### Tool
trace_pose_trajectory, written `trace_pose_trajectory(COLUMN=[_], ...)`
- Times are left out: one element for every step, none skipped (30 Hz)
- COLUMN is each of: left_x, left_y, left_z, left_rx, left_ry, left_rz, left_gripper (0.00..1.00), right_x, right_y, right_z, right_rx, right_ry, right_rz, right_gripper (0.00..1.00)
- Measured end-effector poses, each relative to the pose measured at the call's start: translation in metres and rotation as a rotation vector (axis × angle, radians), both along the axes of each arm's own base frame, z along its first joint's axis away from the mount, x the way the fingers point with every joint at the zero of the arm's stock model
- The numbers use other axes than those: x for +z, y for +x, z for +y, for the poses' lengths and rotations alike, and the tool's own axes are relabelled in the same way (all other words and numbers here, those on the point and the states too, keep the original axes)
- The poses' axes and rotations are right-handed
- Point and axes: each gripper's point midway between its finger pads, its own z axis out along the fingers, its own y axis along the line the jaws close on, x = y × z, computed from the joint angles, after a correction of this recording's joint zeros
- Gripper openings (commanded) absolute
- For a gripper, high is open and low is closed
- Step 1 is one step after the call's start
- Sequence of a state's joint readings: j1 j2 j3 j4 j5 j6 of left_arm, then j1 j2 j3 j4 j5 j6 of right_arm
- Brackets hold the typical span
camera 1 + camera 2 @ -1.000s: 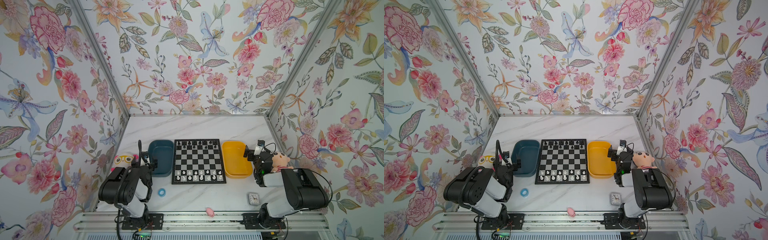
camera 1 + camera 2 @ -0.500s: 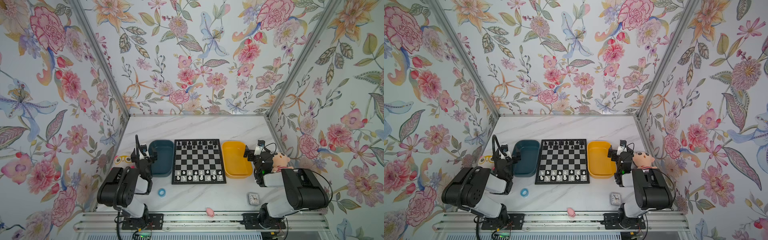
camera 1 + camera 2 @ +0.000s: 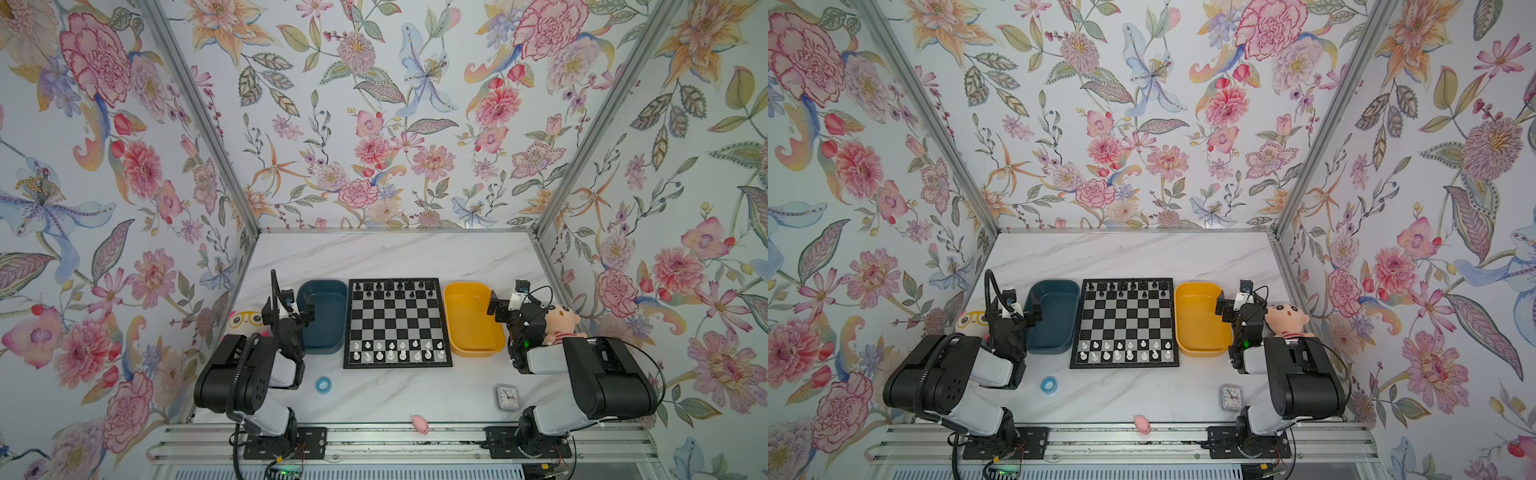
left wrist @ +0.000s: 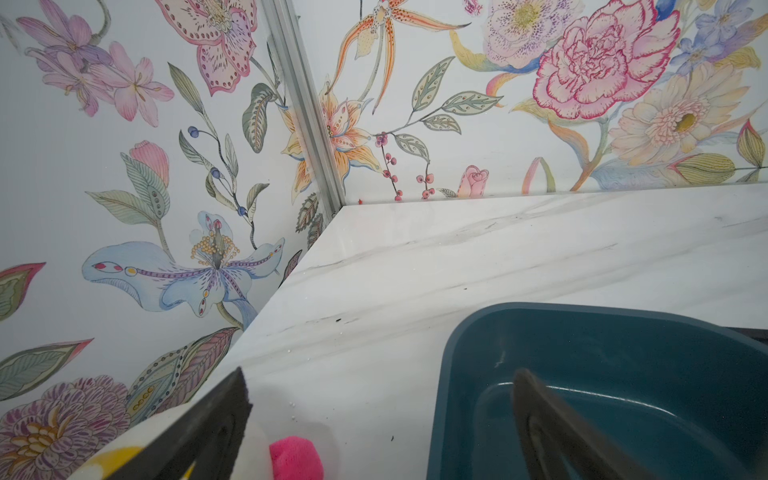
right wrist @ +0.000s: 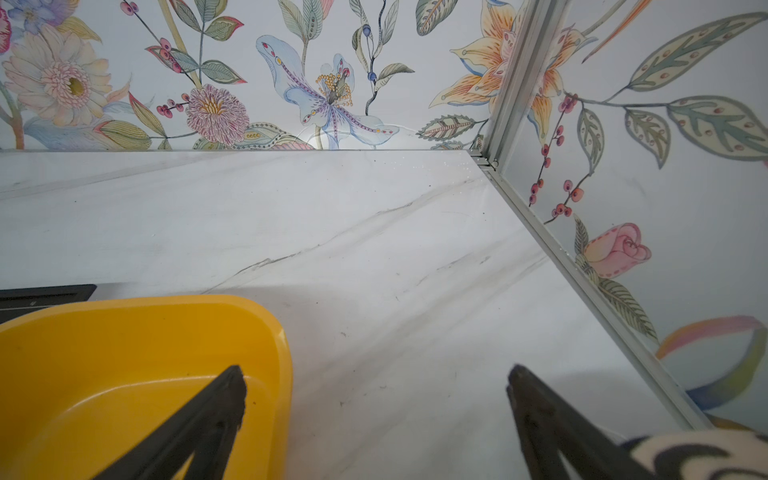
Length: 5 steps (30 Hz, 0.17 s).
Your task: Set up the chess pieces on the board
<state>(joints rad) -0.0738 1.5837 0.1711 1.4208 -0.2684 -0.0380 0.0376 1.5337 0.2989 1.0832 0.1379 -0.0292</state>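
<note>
The left jaws stood spread wide and held nothing. In the left wrist view one finger [image 4: 552, 424] hung over the inside of the teal bin [image 4: 623, 374] and the other finger [image 4: 208, 428] hung beyond its wall, over the edge of a yellow-and-white plush toy [image 4: 104, 461]. The right jaws were likewise parted and empty. In the right wrist view one finger [image 5: 199, 428] hung over the yellow bin [image 5: 124, 353], and the other [image 5: 548, 428] hung over bare counter [image 5: 374, 228] just beside a doll [image 5: 698, 453].

In both top views, each arm was folded back near its own base, at the outer side of its bin. The teal bin [image 3: 328, 324] lay just beside the left edge of the board [image 3: 397, 324] and the yellow bin [image 3: 469, 320] just beside its right edge. The board [image 3: 1124, 320] lay flat in the middle of the white marble counter [image 3: 395, 257].

The black chess pieces [image 3: 378, 286] stood upright on the two far rows. The white chess pieces [image 3: 379, 356] stood upright on the two near rows. They were too small to tell which kind stood on which square. The squares between the two sets were bare.

Farther out, the plush toy [image 3: 245, 319] with painted glasses lay by the left wall and the doll [image 3: 561, 322] rested by the right arm. Nearer the front, a blue ring [image 3: 323, 384] sat on the counter by the left arm, a small clock [image 3: 507, 397] by the right arm, and a small pink toy [image 3: 420, 424] at the front edge.
</note>
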Motion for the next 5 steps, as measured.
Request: trace_pose_trajectory(left_x=[0.0000, 0.0000, 0.0000, 0.0000, 0.0001], left_y=[0.0000, 0.0000, 0.0000, 0.0000, 0.0000], left_z=[0.0000, 0.0000, 0.0000, 0.0000, 0.0000], left_rx=[0.000, 0.000, 0.000, 0.000, 0.000], left_ry=[0.000, 0.000, 0.000, 0.000, 0.000], left_rz=[0.000, 0.000, 0.000, 0.000, 0.000], left_gripper=[0.99, 0.99, 0.99, 0.99, 0.99], right_x=[0.0000, 0.0000, 0.0000, 0.0000, 0.0000], right_y=[0.0000, 0.0000, 0.0000, 0.0000, 0.0000], right_z=[0.0000, 0.0000, 0.0000, 0.0000, 0.0000], right_rx=[0.000, 0.000, 0.000, 0.000, 0.000], right_ry=[0.000, 0.000, 0.000, 0.000, 0.000], right_rz=[0.000, 0.000, 0.000, 0.000, 0.000], right_gripper=[0.99, 0.99, 0.99, 0.99, 0.99])
